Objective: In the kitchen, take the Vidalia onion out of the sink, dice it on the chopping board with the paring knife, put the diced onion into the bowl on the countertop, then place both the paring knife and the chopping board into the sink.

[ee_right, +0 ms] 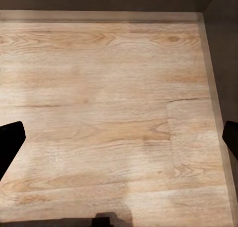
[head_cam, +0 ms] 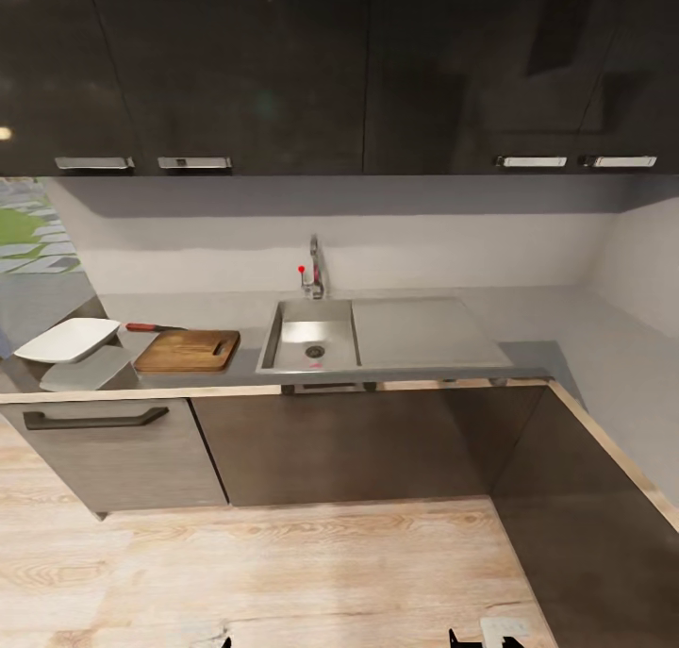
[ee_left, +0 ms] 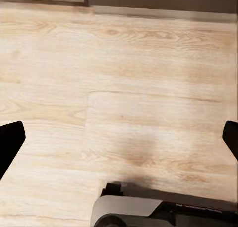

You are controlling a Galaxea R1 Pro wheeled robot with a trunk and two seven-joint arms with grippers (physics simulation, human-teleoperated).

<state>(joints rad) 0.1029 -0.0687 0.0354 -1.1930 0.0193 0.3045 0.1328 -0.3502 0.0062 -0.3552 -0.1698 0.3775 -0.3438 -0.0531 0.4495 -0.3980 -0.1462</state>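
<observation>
The sink is set in the grey countertop, with its drainboard to the right and a chrome faucet with a red knob behind. I see only the drain in the basin; the Vidalia onion is hidden. Left of the sink lies the brown chopping board. The red-handled paring knife rests at the board's far edge. The white bowl stands further left. My left gripper and right gripper hang open and empty over the wooden floor, well short of the counter.
Dark cabinet fronts run under the counter, which turns toward me along the right. Wall cupboards hang above. Light wooden floor lies between me and the cabinets. Part of my base shows in the left wrist view.
</observation>
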